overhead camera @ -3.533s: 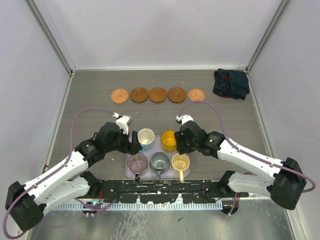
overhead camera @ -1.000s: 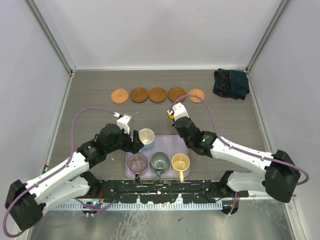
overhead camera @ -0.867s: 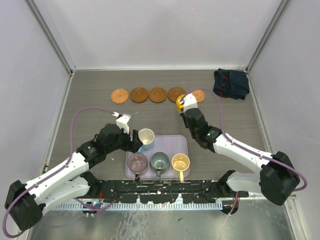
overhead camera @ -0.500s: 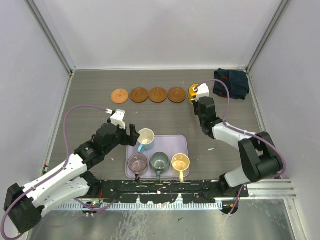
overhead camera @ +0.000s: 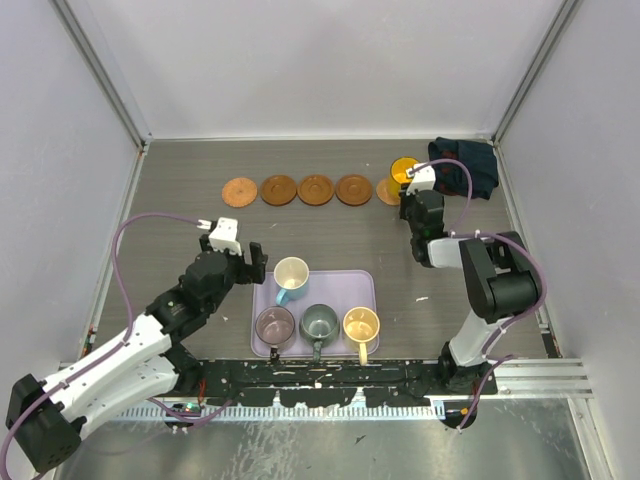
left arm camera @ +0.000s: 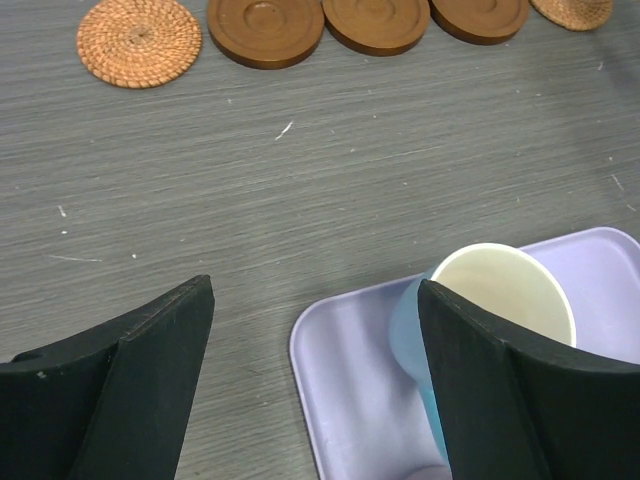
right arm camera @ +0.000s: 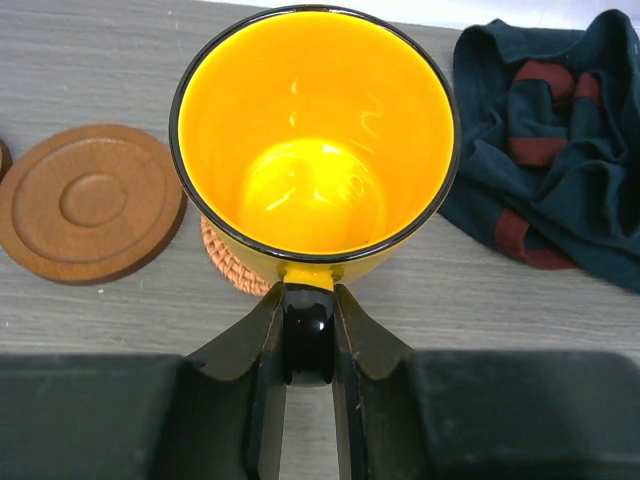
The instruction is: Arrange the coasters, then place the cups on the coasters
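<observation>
Several round coasters lie in a row at the far side, from a woven coaster (overhead camera: 239,191) (left arm camera: 139,40) to another, with brown coasters between. My right gripper (overhead camera: 411,183) (right arm camera: 308,300) is shut on the black handle of the orange-yellow cup (overhead camera: 404,168) (right arm camera: 315,130), holding it over the rightmost woven coaster (right arm camera: 225,265), which is mostly hidden beneath it. My left gripper (overhead camera: 258,268) (left arm camera: 315,300) is open just left of the light blue cup (overhead camera: 291,272) (left arm camera: 500,300) on the lavender tray (overhead camera: 350,285). The mauve cup (overhead camera: 275,325), grey-green cup (overhead camera: 320,321) and cream-yellow cup (overhead camera: 361,324) stand in the tray's near row.
A dark blue cloth (overhead camera: 462,166) (right arm camera: 545,150) lies crumpled at the back right, close beside the held cup. Grey walls close in the table on three sides. The arm bases and a black rail run along the near edge.
My right arm carried the orange-yellow cup from the tray out to the far-right coaster. My left gripper opened wider and drew back to the left of the light blue cup.
</observation>
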`<control>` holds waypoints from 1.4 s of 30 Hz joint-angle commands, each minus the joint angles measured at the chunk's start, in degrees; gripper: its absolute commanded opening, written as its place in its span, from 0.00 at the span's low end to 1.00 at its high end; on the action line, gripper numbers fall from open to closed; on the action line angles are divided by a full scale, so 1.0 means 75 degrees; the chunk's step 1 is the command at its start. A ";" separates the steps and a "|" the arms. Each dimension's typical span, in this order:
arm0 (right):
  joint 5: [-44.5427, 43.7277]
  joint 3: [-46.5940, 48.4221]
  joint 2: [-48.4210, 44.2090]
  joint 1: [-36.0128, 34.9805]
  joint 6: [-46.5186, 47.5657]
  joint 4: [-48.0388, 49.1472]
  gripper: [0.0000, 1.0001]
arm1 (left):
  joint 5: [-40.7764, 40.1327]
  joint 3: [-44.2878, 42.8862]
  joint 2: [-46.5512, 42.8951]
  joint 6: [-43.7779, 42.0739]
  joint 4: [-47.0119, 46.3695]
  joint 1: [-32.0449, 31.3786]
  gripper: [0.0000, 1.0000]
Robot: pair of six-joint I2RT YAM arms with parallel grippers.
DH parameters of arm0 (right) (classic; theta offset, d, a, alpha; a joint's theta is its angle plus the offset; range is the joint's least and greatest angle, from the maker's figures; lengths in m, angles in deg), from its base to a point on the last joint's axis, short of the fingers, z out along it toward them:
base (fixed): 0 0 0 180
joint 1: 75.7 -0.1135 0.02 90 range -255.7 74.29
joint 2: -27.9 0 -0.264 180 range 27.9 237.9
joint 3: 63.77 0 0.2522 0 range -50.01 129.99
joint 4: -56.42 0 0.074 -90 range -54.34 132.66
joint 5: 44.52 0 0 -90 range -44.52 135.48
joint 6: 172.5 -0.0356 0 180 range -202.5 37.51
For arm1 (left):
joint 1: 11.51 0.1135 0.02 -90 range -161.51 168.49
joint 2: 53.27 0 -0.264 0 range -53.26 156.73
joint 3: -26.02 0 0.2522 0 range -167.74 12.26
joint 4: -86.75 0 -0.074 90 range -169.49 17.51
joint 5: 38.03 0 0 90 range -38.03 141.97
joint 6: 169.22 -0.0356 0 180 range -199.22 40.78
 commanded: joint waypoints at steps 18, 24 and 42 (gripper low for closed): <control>0.0580 0.1234 0.0763 0.0016 -0.0259 0.1450 0.01 | -0.0632 0.0128 0.0077 -0.0209 -0.0599 0.0040 0.85; 0.0569 0.1357 0.0923 0.0014 -0.0342 0.1274 0.01 | -0.0693 0.0144 0.0073 -0.0182 -0.0532 0.0049 0.86; 0.0483 0.1327 0.1084 0.0020 -0.0338 0.1148 0.01 | -0.0694 0.0158 0.0109 -0.0132 -0.0540 0.0075 0.86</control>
